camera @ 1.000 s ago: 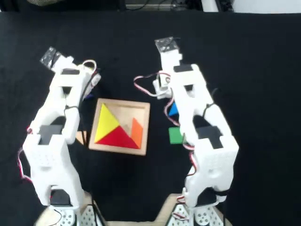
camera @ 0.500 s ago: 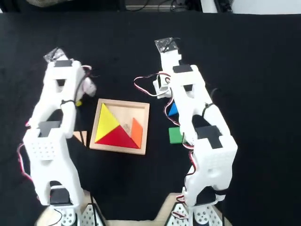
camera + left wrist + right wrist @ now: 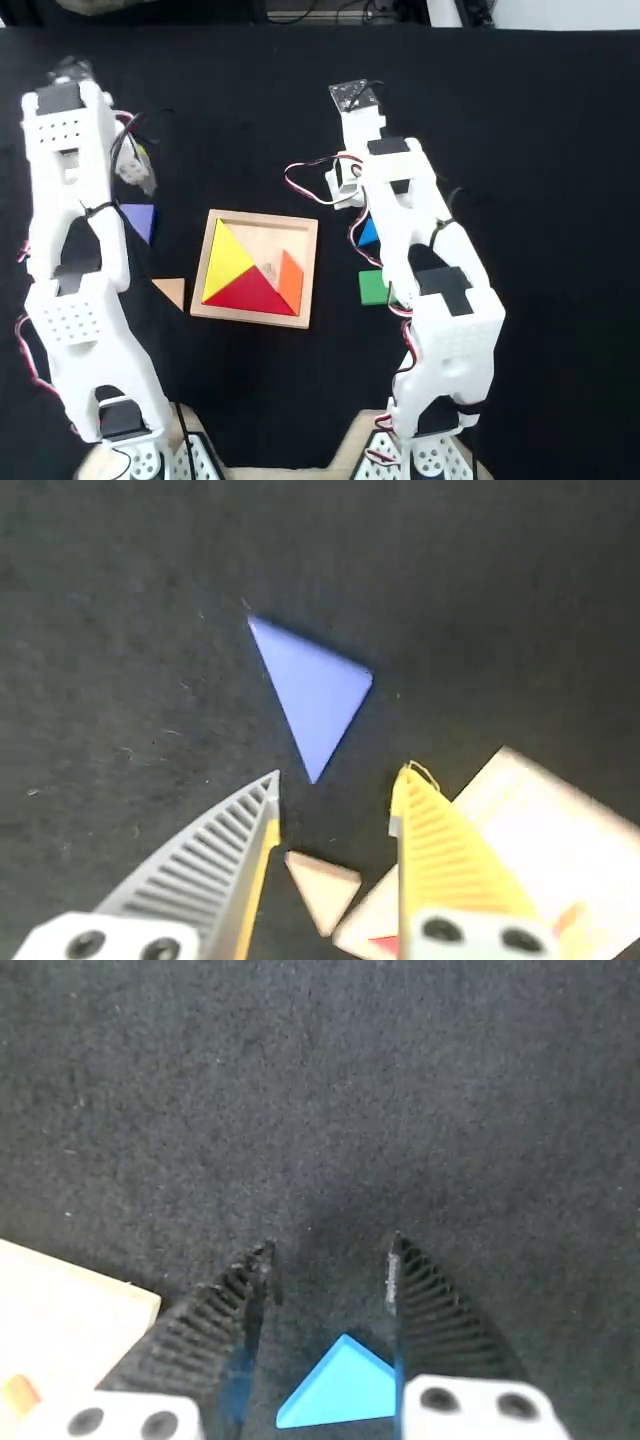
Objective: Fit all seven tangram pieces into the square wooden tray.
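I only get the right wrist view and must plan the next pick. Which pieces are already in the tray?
Observer: A yellow piece, a red piece and an orange piece lie in the wooden tray.
Operator: Anything loose near my blue triangle?
Observer: A green square lies on the cloth, just nearer the arm bases.
Operator: And across the tray?
Observer: A purple triangle and a tan triangle lie outside it, near the left gripper, fingers open.
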